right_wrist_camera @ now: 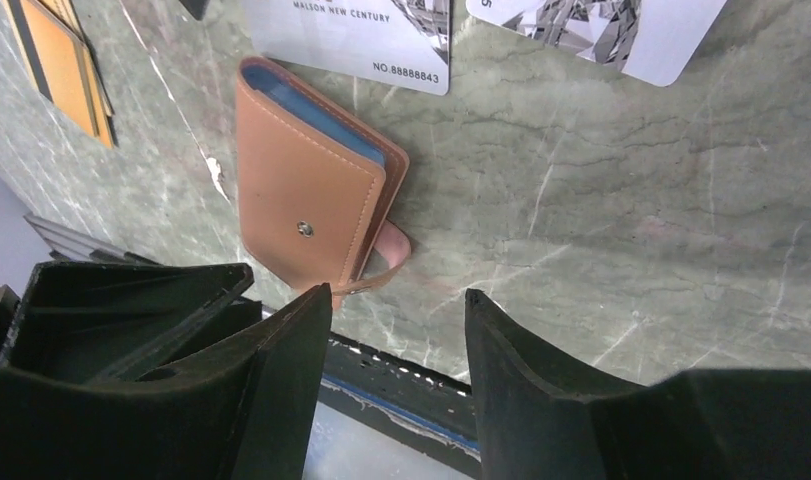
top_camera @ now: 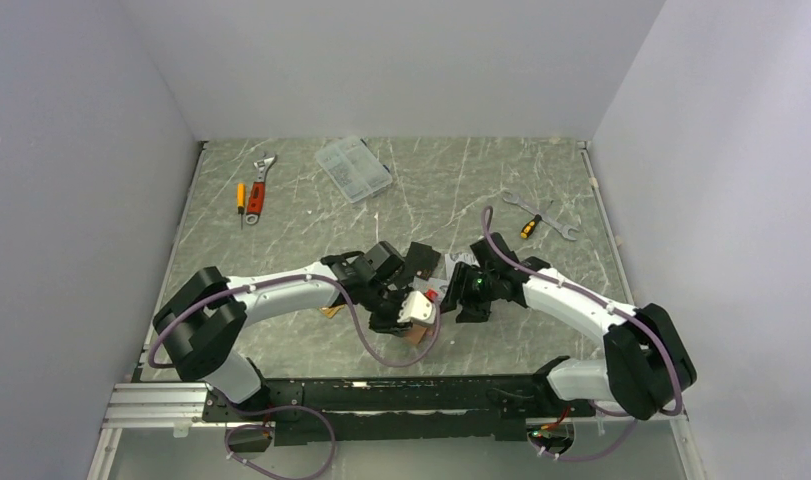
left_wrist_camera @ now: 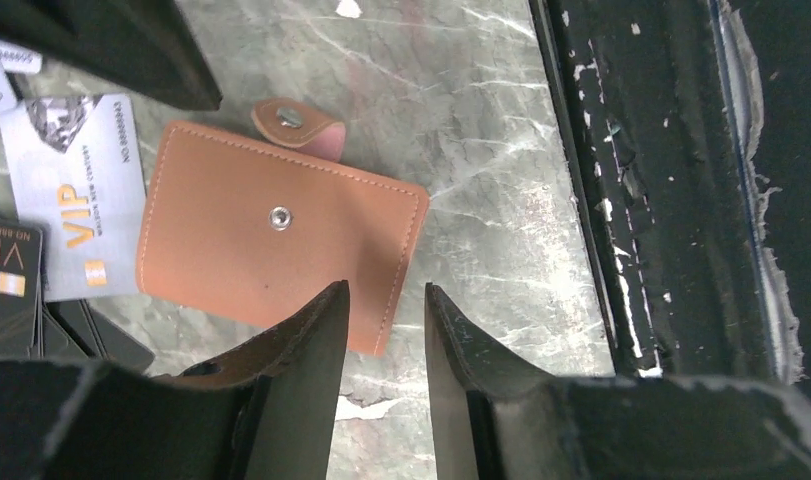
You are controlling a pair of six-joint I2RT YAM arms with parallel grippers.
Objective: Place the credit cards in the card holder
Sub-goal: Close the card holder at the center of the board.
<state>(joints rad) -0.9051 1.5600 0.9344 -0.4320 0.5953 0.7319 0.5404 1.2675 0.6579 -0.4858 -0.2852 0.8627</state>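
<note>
The card holder (left_wrist_camera: 281, 235) is a salmon-pink wallet lying folded on the marble table, its snap tab (left_wrist_camera: 296, 120) loose; pale-blue lining (right_wrist_camera: 311, 112) shows at one edge. My left gripper (left_wrist_camera: 386, 300) hovers open over the wallet's near corner, nothing between its fingers. My right gripper (right_wrist_camera: 399, 300) is open and empty too, beside the wallet (right_wrist_camera: 306, 190). Credit cards lie around: a silver VIP card (left_wrist_camera: 76, 200), a black card (left_wrist_camera: 6, 285), two silver cards (right_wrist_camera: 361, 35) (right_wrist_camera: 601, 30) and orange ones (right_wrist_camera: 66, 55). In the top view both grippers meet near the wallet (top_camera: 418, 333).
The black base rail (left_wrist_camera: 661, 200) runs along the table's near edge just past the wallet. A black flat piece (top_camera: 421, 262) lies behind the grippers. Far back are a clear compartment box (top_camera: 353, 168), a red-handled wrench (top_camera: 260, 185), a screwdriver (top_camera: 240, 200) and a spanner (top_camera: 541, 215).
</note>
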